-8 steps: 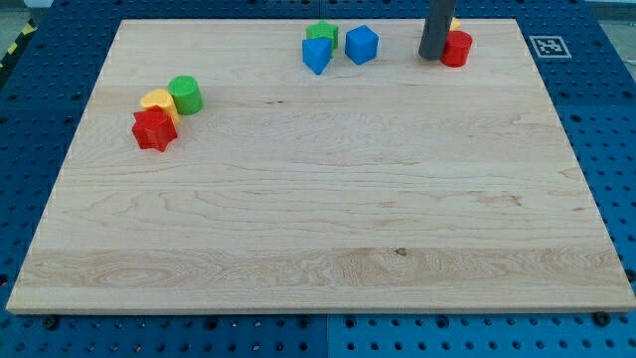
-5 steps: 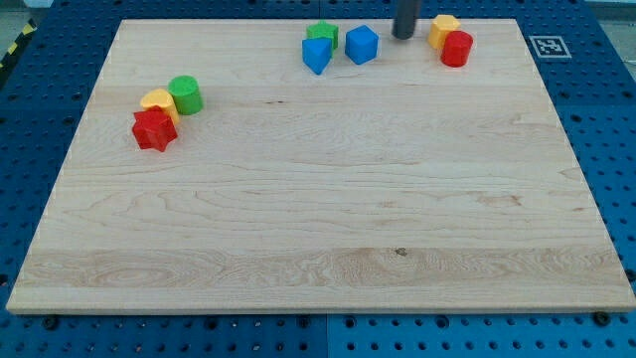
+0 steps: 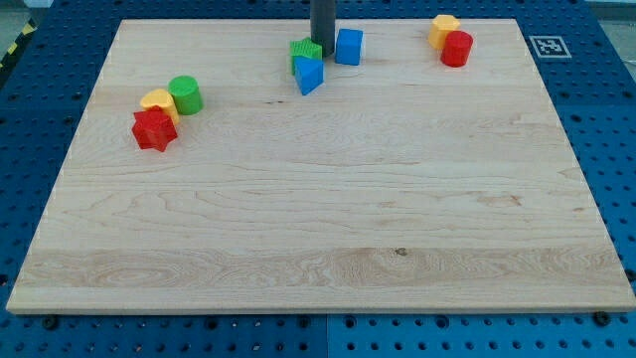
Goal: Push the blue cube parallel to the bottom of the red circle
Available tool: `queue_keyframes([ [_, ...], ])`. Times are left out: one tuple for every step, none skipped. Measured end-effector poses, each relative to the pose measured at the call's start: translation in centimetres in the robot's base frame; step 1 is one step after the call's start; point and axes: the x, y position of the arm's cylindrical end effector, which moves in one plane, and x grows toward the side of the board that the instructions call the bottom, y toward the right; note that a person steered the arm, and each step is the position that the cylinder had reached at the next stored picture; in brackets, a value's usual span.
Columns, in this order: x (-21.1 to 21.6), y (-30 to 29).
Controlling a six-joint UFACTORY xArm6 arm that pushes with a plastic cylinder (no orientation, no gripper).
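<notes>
My tip (image 3: 322, 43) stood between the blue cube (image 3: 349, 47) on its right and the green block (image 3: 305, 53) on its left, holding nothing, with the red circle (image 3: 456, 49) far right.

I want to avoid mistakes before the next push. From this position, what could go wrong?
1. My tip sits in a tight cluster, with the blue cube at its right and the green block and the other blue block at its left and below. A push may drag the wrong blocks along.
2. The red circle touches the yellow block close to the board's top edge. An overshooting cube may knock them.
</notes>
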Motion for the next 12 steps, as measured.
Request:
queue_keyframes([
  [-0.5, 1.4],
  [-0.5, 1.5],
  [-0.9, 0.8],
  [-2.2, 0.2],
  [-2.3, 0.4],
  [-2.3, 2.3],
  [-1.9, 4.8],
  [0.7, 5.3],
  [1.8, 7.3],
  [1.8, 8.3],
  [1.3, 6.3],
  [-2.5, 6.6],
])
